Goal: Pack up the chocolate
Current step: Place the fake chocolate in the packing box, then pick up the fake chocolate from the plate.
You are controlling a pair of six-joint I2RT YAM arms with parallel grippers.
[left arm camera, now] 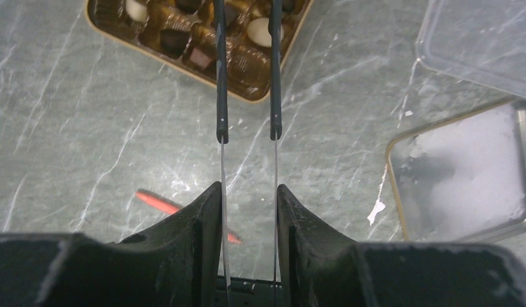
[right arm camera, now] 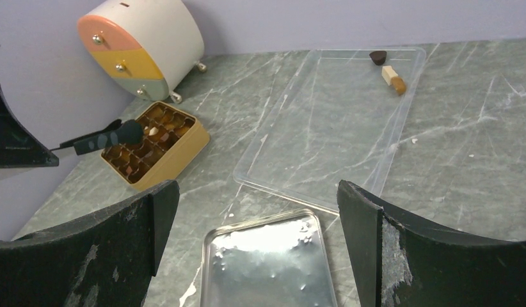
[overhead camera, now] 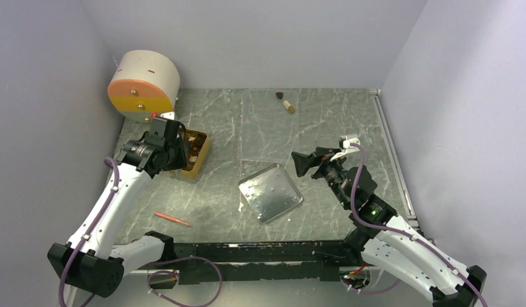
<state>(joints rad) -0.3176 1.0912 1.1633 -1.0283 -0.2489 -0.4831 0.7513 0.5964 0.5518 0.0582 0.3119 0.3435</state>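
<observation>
Several chocolate pieces sit in the compartments of the golden-tan box, which also shows in the left wrist view and the right wrist view. A dark piece and a tan-and-cream piece lie at the back; the right wrist view shows both, the dark one and the tan one, on the clear tray. My left gripper is shut on thin black-tipped tweezers. Their tips reach over the box, apart from each other. My right gripper is open and empty above the metal lid.
A silver metal lid lies mid-table. A clear plastic tray lies behind it. A round pastel drawer cabinet stands back left. A red-orange pen lies front left. Walls enclose the table.
</observation>
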